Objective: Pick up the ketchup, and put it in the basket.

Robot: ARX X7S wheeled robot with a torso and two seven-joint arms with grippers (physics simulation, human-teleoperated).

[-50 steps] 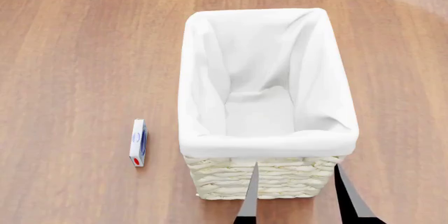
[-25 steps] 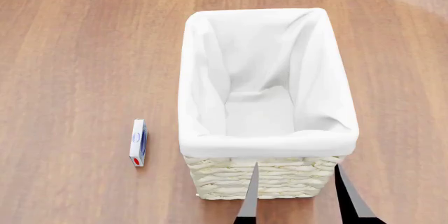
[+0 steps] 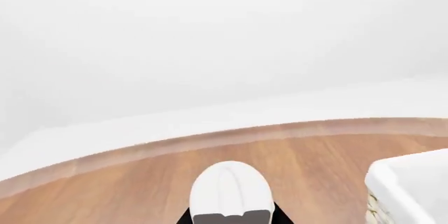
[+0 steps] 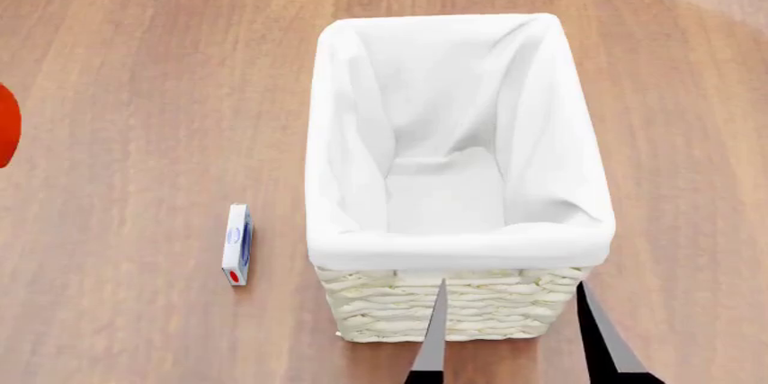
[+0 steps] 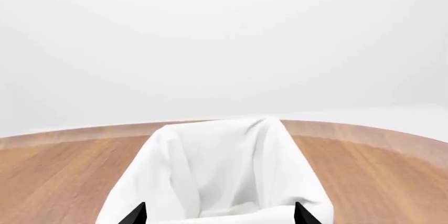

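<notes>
The basket, cream wicker with a white cloth liner, stands in the middle of the wooden table; nothing shows inside it. It also shows in the right wrist view and at the edge of the left wrist view. An orange-red part of the ketchup shows at the left edge of the head view. Its white cap stands between the dark fingers of my left gripper, which is shut on it. My right gripper is open and empty, just in front of the basket's near wall.
A small white and blue box lies on the wooden table, left of the basket. The table's curved far edge shows against a white background.
The orange-red ketchup has come into the head view at the left edge. The basket, the small box and the right gripper have not moved.
</notes>
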